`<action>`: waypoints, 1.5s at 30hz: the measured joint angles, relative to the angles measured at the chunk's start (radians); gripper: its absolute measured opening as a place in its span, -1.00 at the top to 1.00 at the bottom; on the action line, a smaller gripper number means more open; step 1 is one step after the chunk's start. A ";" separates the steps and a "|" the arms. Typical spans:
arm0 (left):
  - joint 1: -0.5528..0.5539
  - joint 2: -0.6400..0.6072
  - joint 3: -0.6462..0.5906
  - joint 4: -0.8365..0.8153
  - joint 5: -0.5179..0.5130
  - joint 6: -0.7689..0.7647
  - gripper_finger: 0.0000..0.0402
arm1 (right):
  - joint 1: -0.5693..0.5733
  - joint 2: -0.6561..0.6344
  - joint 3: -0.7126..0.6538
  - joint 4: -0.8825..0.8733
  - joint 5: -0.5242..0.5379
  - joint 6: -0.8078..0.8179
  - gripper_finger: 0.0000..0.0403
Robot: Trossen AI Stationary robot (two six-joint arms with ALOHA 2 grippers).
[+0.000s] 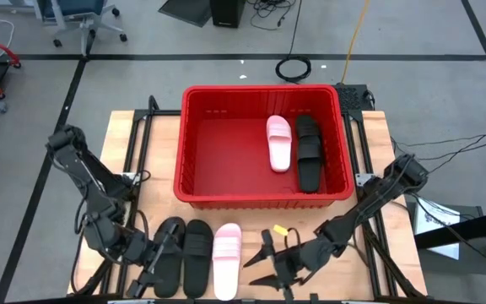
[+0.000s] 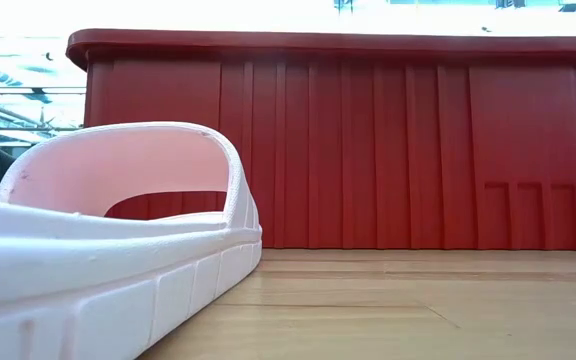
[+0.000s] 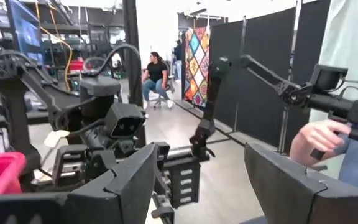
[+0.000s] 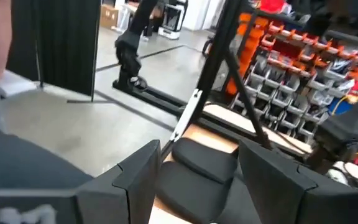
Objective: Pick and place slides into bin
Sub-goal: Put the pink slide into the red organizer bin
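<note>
The red bin stands at the table's middle and holds a pink slide and a black slide. Near the front edge, two black slides and a pink slide lie sole down, side by side. My left gripper is open over the near part of the leftmost black slide; nothing shows between its fingers in the left wrist view. My right gripper is open and empty just right of the pink slide, pointing at it. The right wrist view shows a black slide beyond the fingers. My left gripper is over the leftmost black slide's near part; it does not touch it.
The bin's tall near wall rises behind the pink slide in the low view. Bare wood lies between the bin and the row of slides. A person's hand shows beyond the table's near side.
</note>
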 joint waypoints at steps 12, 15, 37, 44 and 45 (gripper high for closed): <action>-0.025 0.105 0.000 0.037 -0.033 -0.011 -0.24 | 0.075 -0.003 0.050 -0.008 0.154 -0.002 -0.03; -0.025 0.122 0.000 0.036 -0.067 -0.020 -0.24 | 0.106 -0.024 0.050 -0.013 0.187 -0.006 -0.03; 0.037 0.355 0.167 -0.216 -0.130 -0.193 -0.24 | 0.188 -0.049 0.050 -0.019 0.368 -0.089 -0.03; 0.034 0.550 0.472 -0.622 -0.134 -0.223 -0.24 | 0.188 -0.049 0.050 -0.019 0.368 -0.090 -0.03; 0.032 0.576 0.509 -0.672 -0.146 -0.227 -0.24 | 0.188 -0.049 0.050 -0.019 0.368 -0.090 -0.03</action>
